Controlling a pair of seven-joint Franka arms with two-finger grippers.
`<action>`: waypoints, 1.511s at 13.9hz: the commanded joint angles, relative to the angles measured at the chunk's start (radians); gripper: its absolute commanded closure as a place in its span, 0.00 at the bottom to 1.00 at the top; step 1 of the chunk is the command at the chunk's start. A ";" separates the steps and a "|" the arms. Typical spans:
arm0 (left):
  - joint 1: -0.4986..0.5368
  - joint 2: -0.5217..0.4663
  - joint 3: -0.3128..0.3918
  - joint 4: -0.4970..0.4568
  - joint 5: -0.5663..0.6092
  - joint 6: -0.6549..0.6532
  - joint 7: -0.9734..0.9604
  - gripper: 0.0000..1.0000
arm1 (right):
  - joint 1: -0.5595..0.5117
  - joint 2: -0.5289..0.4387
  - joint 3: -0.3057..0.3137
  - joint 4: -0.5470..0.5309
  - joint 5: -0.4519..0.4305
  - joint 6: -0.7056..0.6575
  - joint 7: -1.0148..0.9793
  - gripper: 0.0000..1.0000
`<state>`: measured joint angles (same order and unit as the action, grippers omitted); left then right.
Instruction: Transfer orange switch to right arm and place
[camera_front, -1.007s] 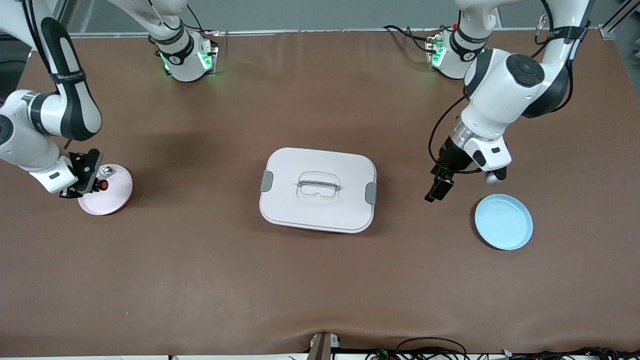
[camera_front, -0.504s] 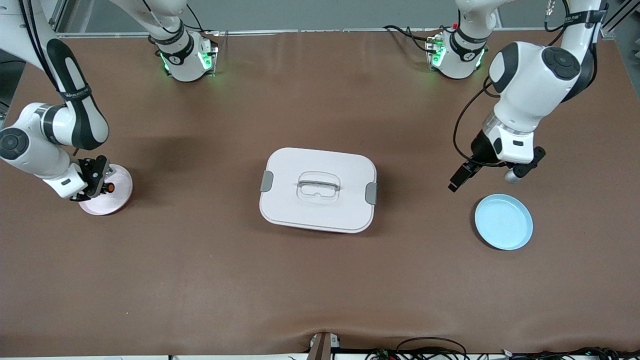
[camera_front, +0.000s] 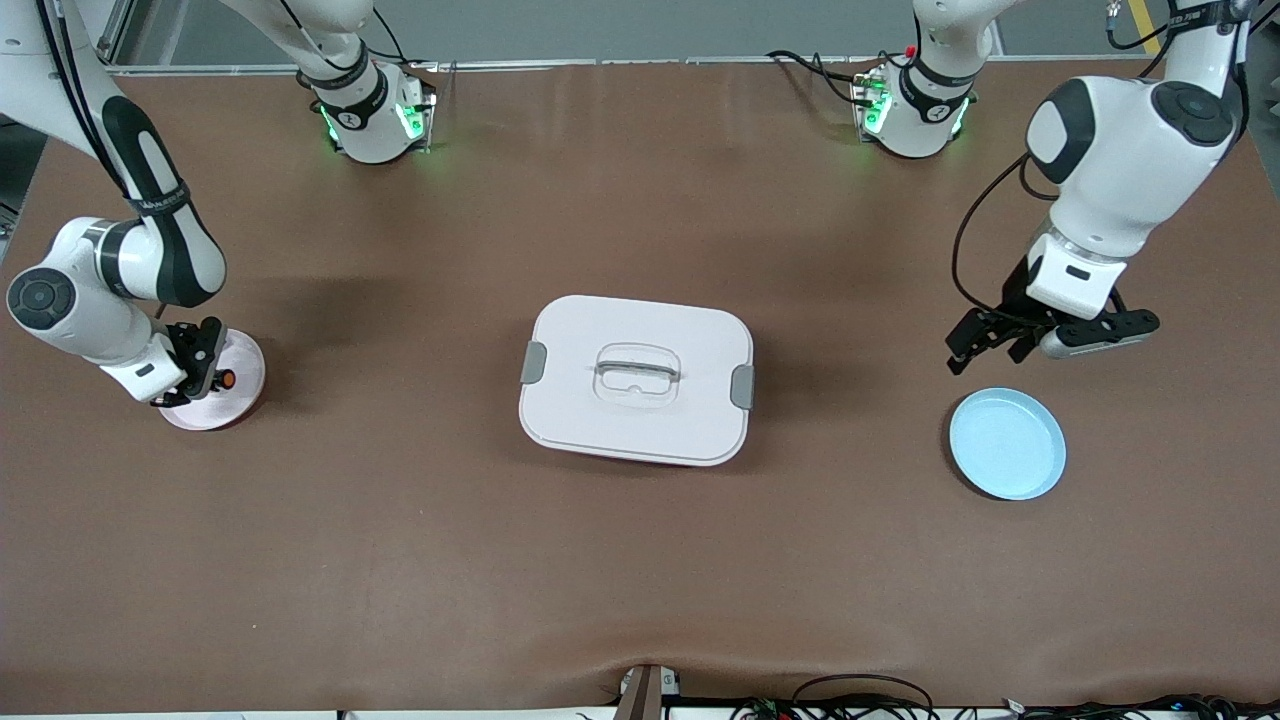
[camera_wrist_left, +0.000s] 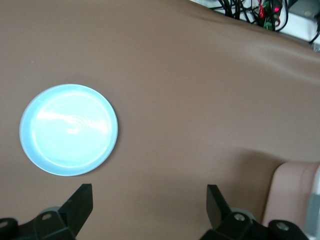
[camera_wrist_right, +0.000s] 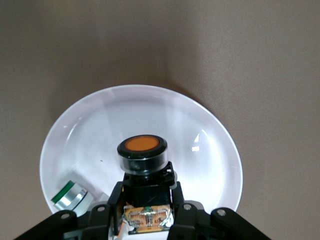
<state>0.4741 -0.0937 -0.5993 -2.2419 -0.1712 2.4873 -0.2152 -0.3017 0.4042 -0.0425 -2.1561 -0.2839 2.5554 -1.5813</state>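
Note:
The orange switch (camera_wrist_right: 142, 150), a stubby black push-button with a round orange cap, is clamped in my right gripper (camera_wrist_right: 146, 192), which is shut on its black body. In the front view the orange switch (camera_front: 228, 379) and right gripper (camera_front: 205, 375) hang low over the pink plate (camera_front: 240, 400) at the right arm's end of the table. Whether the switch touches the plate (camera_wrist_right: 220, 145) I cannot tell. My left gripper (camera_front: 988, 345) is open and empty, above bare table beside the blue plate (camera_front: 1007, 443). The left wrist view shows the left gripper (camera_wrist_left: 148, 197) with its fingers wide apart.
A white lidded box (camera_front: 636, 379) with a recessed handle sits mid-table; its corner (camera_wrist_left: 295, 195) shows in the left wrist view. A small silvery part with a green ring (camera_wrist_right: 70, 196) lies in the pink plate. The blue plate (camera_wrist_left: 68, 129) holds nothing.
The left arm has swung away from the box toward its own end of the table, still open. The right gripper has come down over the pink plate with the switch held.

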 joint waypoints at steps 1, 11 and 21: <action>0.044 -0.075 -0.004 -0.019 -0.021 -0.074 0.117 0.00 | -0.028 0.036 0.015 0.031 -0.040 0.012 -0.006 1.00; 0.050 -0.083 0.104 0.293 -0.008 -0.479 0.140 0.00 | -0.037 0.077 0.015 0.048 -0.057 0.057 -0.005 1.00; 0.066 -0.060 0.107 0.361 -0.008 -0.542 0.126 0.00 | -0.025 0.024 0.024 0.134 -0.032 -0.150 0.061 0.00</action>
<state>0.5294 -0.1602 -0.4895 -1.9063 -0.1712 1.9658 -0.0968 -0.3197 0.4679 -0.0329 -2.0190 -0.3141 2.4481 -1.5597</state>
